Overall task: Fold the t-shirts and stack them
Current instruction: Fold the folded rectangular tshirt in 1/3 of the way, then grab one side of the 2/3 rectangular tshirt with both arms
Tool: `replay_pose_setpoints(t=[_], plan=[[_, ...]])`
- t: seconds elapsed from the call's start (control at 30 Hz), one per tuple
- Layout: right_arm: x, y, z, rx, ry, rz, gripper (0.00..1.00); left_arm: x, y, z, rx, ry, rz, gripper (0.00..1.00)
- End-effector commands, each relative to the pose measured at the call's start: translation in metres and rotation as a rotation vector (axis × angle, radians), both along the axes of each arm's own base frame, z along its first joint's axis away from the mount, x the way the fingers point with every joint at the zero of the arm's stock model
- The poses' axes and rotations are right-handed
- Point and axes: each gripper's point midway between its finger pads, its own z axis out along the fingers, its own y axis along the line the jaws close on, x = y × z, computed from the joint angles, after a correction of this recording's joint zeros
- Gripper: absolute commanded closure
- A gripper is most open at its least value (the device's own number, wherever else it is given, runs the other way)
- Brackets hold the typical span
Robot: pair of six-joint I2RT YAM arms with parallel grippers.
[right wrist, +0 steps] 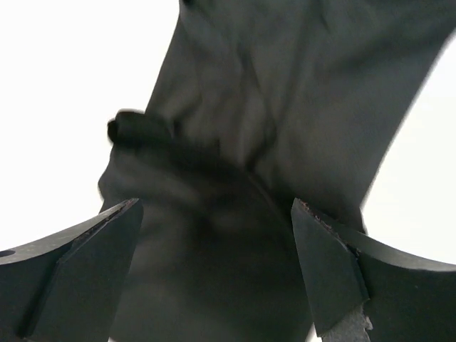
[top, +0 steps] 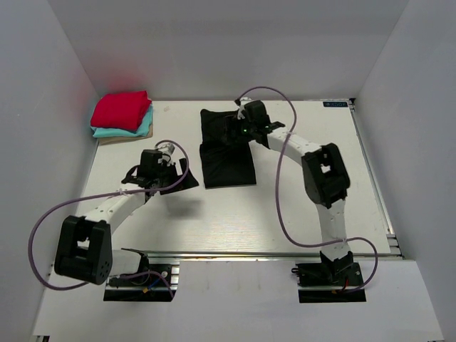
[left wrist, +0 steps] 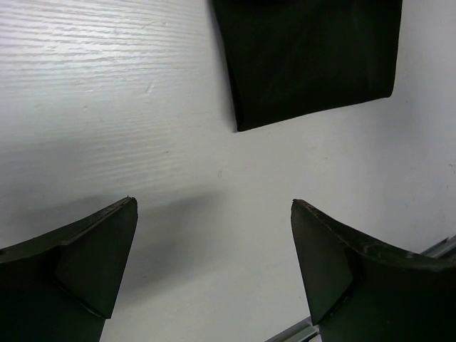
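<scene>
Lying well beyond the left gripper (top: 184, 178), to its left, is a stack of folded red, teal and tan cloth t-shirts (top: 122, 115). That gripper's jaws stand spread, the large plain black cloth t-shirt (top: 228, 162) just ahead. The right gripper (top: 234, 132) hangs spread over its rumpled cloth.

White table (top: 285, 214) with a metal rail along its edge, plain white walls, even light

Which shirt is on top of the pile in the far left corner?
The red shirt: it lies on top, over the teal shirt, with the tan shirt at the bottom. The black shirt lies apart, further right.
</scene>
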Motion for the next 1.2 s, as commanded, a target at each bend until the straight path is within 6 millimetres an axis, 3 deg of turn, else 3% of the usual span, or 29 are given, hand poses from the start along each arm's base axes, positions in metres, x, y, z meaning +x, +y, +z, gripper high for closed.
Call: replay_pose_setpoints(t=[0.0,0.03,0.1,0.13,0.17,0.23,0.27,0.3,0.37,0.47,0.63,0.73,0.9,0.97,1.07,1.13,1.17], plan=[[-0.011,-0.03,0.087,0.101,-0.092,-0.115,0.1,0.011,-0.022,0.014,-0.07,-0.064,-0.105,0.01],[-0.033,-0.045,0.045,0.055,0.001,-0.135,0.1,0.014,-0.025,0.012,-0.078,-0.061,-0.114,0.01],[-0.044,-0.068,0.061,0.094,0.014,-0.188,0.1,0.02,-0.034,0.014,-0.08,-0.101,-0.145,0.01],[-0.065,-0.087,0.023,0.045,0.098,-0.214,0.1,0.023,-0.035,0.014,-0.082,-0.11,-0.145,0.01],[-0.073,-0.092,0.032,0.059,0.092,-0.221,0.1,0.026,-0.041,0.013,-0.083,-0.111,-0.16,0.01],[-0.092,-0.11,0.022,0.051,0.123,-0.244,0.1,0.032,-0.046,0.01,-0.057,-0.116,-0.18,0.01],[-0.107,-0.113,0.007,0.039,0.165,-0.228,0.1,0.037,-0.052,0.013,-0.051,-0.125,-0.186,0.01],[-0.117,-0.118,-0.004,0.028,0.194,-0.224,0.1,0.038,-0.055,0.001,-0.037,-0.099,-0.203,0.01],[-0.13,-0.116,-0.009,0.028,0.222,-0.185,0.1,0.042,-0.063,-0.004,-0.036,-0.092,-0.219,0.01],[-0.134,-0.116,-0.02,0.02,0.257,-0.183,0.13,0.044,-0.068,-0.021,-0.003,-0.064,-0.219,0.01],[-0.139,-0.107,-0.039,0.033,0.331,-0.142,0.22,0.049,-0.07,-0.032,0.039,-0.071,-0.224,0.11],[-0.143,-0.1,-0.048,0.054,0.366,-0.114,0.26,0.049,-0.073,-0.042,0.066,-0.064,-0.221,0.21],[-0.152,-0.094,-0.062,0.085,0.418,-0.087,0.34,0.047,-0.076,-0.063,0.073,-0.021,-0.226,0.51],[-0.155,-0.09,-0.066,0.097,0.434,-0.069,0.38,0.047,-0.076,-0.063,0.073,-0.021,-0.226,0.56],[-0.158,-0.085,-0.068,0.112,0.455,-0.05,0.67,0.049,-0.08,-0.064,0.071,-0.03,-0.222,0.68],[-0.159,-0.085,-0.066,0.12,0.456,-0.046,0.76,0.048,-0.081,-0.064,0.064,-0.028,-0.228,0.73],[-0.159,-0.085,-0.064,0.121,0.453,-0.043,0.81,0.048,-0.081,-0.064,0.064,-0.028,-0.228,0.85]])
